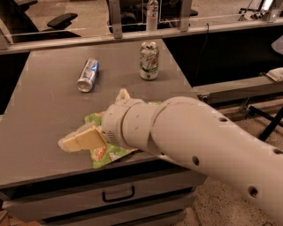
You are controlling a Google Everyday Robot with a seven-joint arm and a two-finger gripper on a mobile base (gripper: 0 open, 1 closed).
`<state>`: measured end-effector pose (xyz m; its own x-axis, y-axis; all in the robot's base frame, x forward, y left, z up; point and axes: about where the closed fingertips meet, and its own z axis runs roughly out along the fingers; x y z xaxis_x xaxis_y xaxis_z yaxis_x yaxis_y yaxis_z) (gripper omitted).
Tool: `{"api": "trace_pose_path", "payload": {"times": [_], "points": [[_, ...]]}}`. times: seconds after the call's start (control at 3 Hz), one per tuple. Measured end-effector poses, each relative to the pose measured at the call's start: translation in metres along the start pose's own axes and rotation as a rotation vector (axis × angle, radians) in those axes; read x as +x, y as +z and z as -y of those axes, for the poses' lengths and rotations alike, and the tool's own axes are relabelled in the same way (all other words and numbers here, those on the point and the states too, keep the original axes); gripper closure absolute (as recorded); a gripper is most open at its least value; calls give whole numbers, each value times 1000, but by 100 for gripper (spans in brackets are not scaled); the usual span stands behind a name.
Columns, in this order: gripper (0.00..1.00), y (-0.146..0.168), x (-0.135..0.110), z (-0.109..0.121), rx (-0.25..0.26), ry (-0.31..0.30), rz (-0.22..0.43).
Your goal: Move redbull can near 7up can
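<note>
Camera view, gripper [82, 139] over green bag [104, 155], jaws unclear, redbull can [87, 75], 7up can [149, 61] beyond.

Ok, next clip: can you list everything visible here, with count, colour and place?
redbull can: one, silver-blue, lying on its side, far half of table, left of the 7up can.
7up can: one, white-green, upright, near the far edge.
snack bag: one, green, near the front edge, partly under the pincer.
table: one, grey.
drawers: at least two, grey, under the tabletop.
bottle: one, clear, behind the table.
arm: one, white, entering from the right.
pincer: one, tan, over the bag.
</note>
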<state>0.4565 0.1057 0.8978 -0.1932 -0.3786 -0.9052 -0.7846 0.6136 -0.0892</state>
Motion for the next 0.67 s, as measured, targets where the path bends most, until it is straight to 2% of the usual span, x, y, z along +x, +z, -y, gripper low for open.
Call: {"api": "trace_pose_path", "payload": {"times": [0.67], "points": [[0, 33, 2, 12, 82, 4, 40]]}}
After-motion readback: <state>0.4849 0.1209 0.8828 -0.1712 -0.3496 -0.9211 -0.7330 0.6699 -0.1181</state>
